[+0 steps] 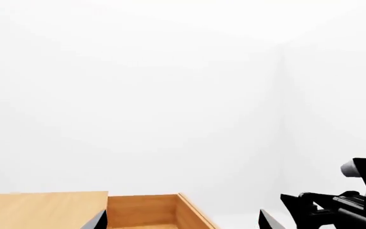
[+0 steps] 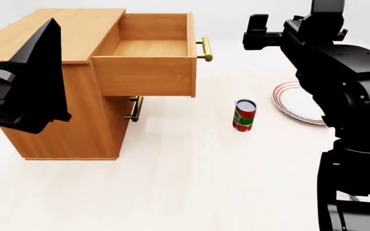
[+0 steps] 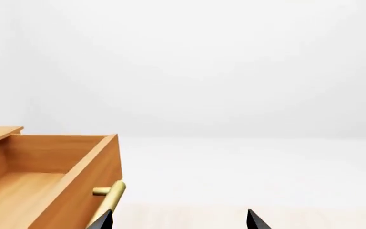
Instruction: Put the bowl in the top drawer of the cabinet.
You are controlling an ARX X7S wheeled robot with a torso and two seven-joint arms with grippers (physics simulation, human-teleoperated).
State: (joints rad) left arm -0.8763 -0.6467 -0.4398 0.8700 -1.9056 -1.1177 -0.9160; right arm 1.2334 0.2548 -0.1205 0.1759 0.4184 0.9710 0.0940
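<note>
The bowl is out of view in every frame. The cabinet [image 2: 56,29] stands at the left in the head view. Its top drawer [image 2: 145,74] is pulled far out, with its brass bar handle [image 2: 204,49] facing right, and the part of its floor that shows is bare. My left gripper [image 1: 183,222] is open and empty, held high well back on the near side of the cabinet and the drawer [image 1: 141,210]. My right gripper [image 3: 179,222] is also open and empty, raised to the right of the drawer [image 3: 43,181], with one fingertip close to the handle [image 3: 110,202].
A red can [image 2: 244,115] stands on the pale floor to the right of the cabinet. A flat red-rimmed white plate [image 2: 294,103] lies beyond it, partly behind my right arm [image 2: 339,72]. The lower drawer's handle [image 2: 135,109] sits under the open drawer.
</note>
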